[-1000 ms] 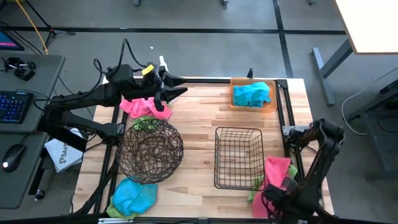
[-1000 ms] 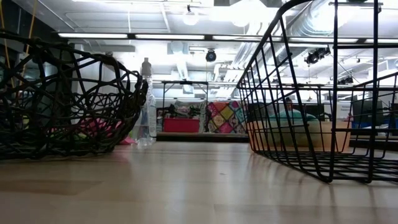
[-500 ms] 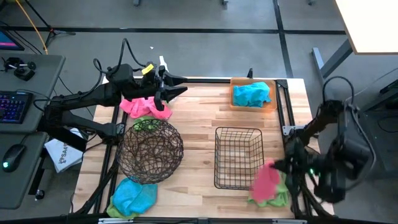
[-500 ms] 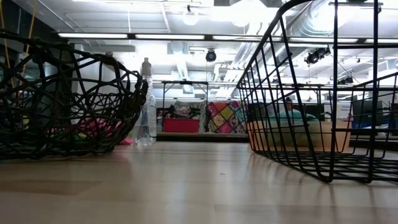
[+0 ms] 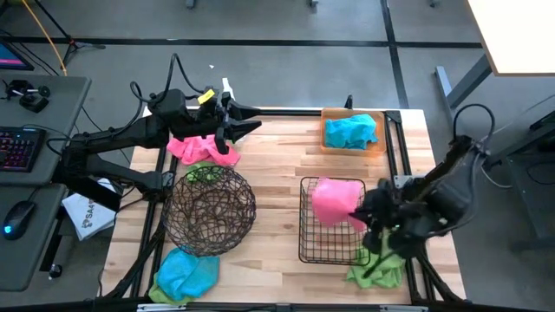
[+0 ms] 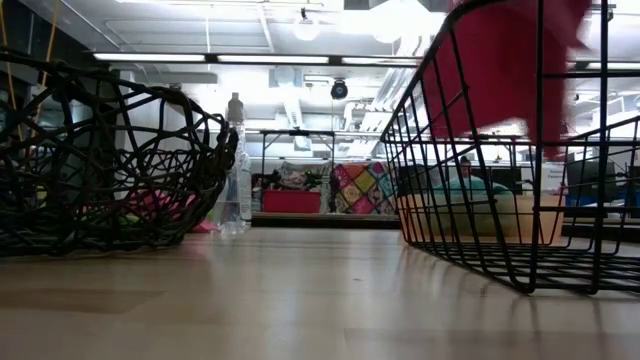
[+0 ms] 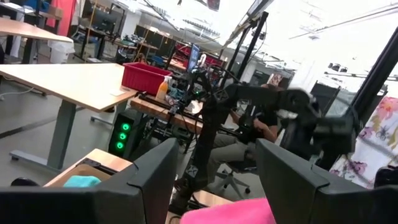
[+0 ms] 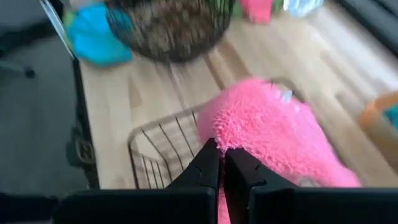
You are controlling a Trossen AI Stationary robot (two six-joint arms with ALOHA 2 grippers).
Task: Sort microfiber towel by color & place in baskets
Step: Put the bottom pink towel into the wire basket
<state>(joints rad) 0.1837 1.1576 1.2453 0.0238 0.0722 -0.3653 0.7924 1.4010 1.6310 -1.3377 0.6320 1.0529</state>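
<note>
My right gripper is shut on a pink towel above the square black wire basket. A lime green towel lies on the table at the near right corner. The orange tray at the far edge holds a turquoise towel. The round dark woven-wire bowl stands left of the middle. My left gripper hovers open at the far left, beside a pink towel lying on a green one. A turquoise and green heap lies at the near left. My right gripper pinches the pink towel at its near part between the two fingers, coming slantwise from the table's right and near side. The towel is lifted clear. It hangs over the black basket, its lower end below the rim and above the basket's floor.
A clear spray bottle stands at the far left behind the bowl. Bare wood shows between the bowl and the black basket. A black frame rail runs along the table's right edge. A desk with a keyboard stands to the left.
My right gripper has risen from the table's near right corner and swung toward the left and far side, carrying the pink towel. The towel has come off the green one, is lifted clear and now hangs over the black basket. The green towel has stayed put.
</note>
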